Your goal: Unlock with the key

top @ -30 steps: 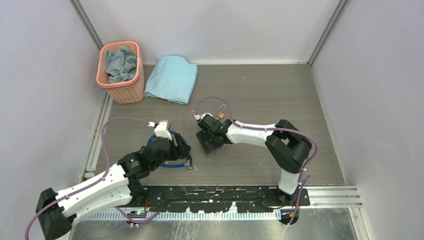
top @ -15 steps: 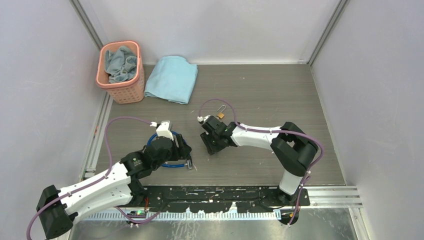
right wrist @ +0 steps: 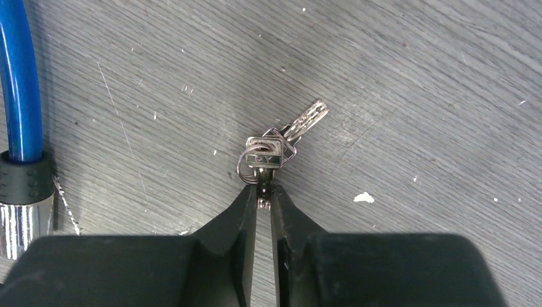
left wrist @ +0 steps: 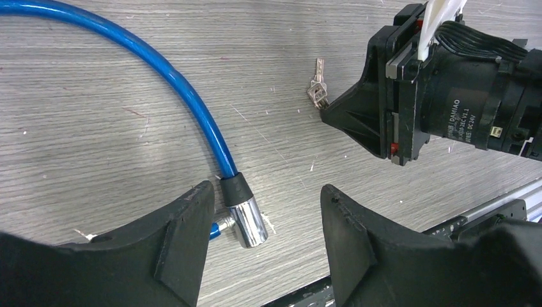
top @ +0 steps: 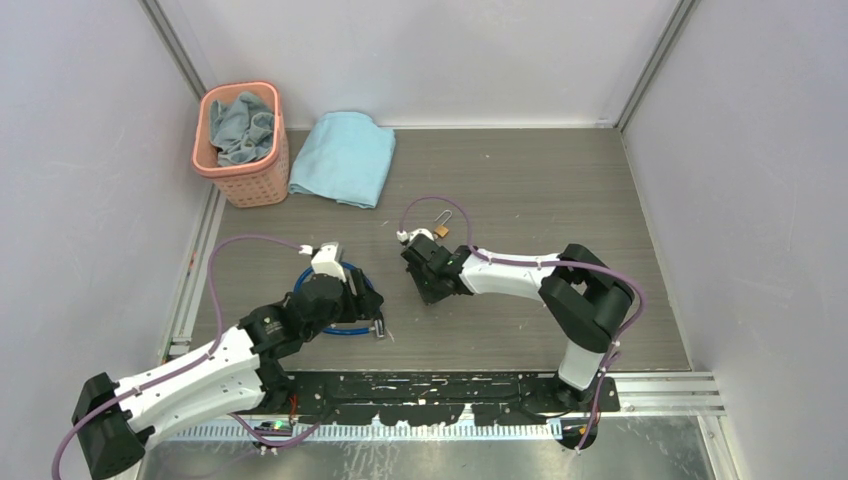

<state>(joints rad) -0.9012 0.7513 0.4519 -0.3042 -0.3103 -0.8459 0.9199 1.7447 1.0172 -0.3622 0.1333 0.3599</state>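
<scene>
- Right gripper: clenched on the key. The two fingertips are almost together, with a thin silvery blade of the bunch pinched in the slit between them.
- A second ago the top view showed these jaws spread wide over the same spot. They have since narrowed, and the gripper head has shifted a little toward the padlock side.
- The key is a small silvery bunch on a ring, lying flat on the grey table. A second blade points up and right, away from the fingers.
- In the left wrist view the key lies just at the tip of the right gripper, well apart from the blue cable.
- In the top view the key is hidden under the right gripper, so no change in it can be told there.
- Left gripper: released, jaws wide and holding nothing. It hovers low with the cable's silver metal end between the fingers, close to the left one.
- Left gripper is barely changed from a second ago, only a slight nudge.
- Blue cable is looped under the left gripper, same place as before.
- Small brass padlock lies just behind the right gripper, its shackle pointing to the far side. It is unmoved and not touched.
- Pink basket with cloth in it and the light blue towel are at far left, both unchanged.
</scene>
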